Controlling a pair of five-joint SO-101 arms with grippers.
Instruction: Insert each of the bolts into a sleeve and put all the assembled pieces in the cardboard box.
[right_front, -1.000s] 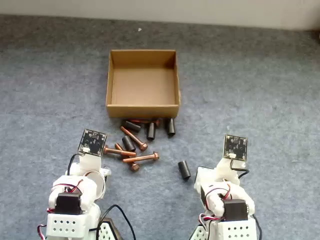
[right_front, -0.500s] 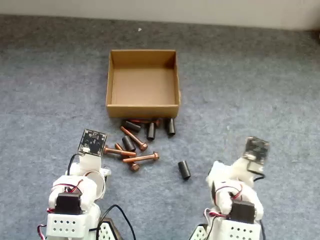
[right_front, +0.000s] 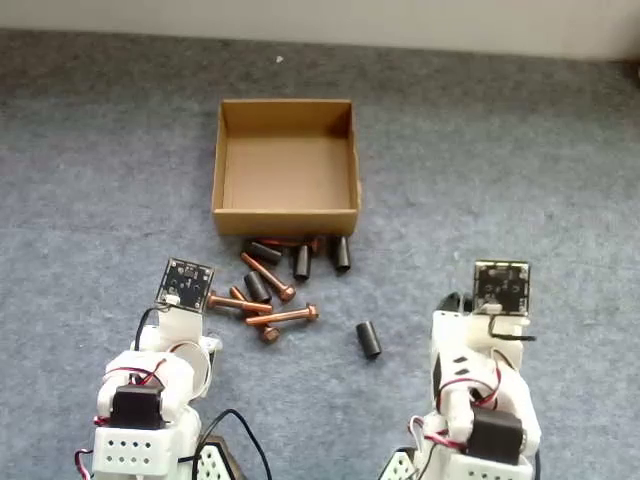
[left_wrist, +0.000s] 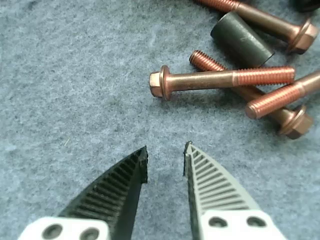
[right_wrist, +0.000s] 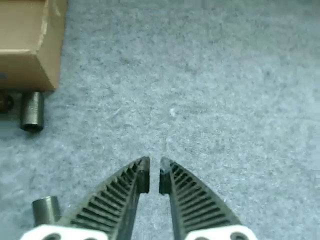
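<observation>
Hovering over grey carpet (left_wrist: 75, 75): left claw (left_wrist: 165, 157) parted near threaded copper bolts (left_wrist: 220, 80); right claw (right_wrist: 154, 175) barely parted.

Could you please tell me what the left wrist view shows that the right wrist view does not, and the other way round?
Left wrist view: the left gripper, jaws apart and empty, points at a cluster of copper bolts with one black sleeve lying among them. Right wrist view: the right gripper, jaws narrowly apart and empty, a corner of the cardboard box, a dark sleeve beside that box, and a second sleeve close to the gripper. Shared: the grey carpet under everything.
</observation>
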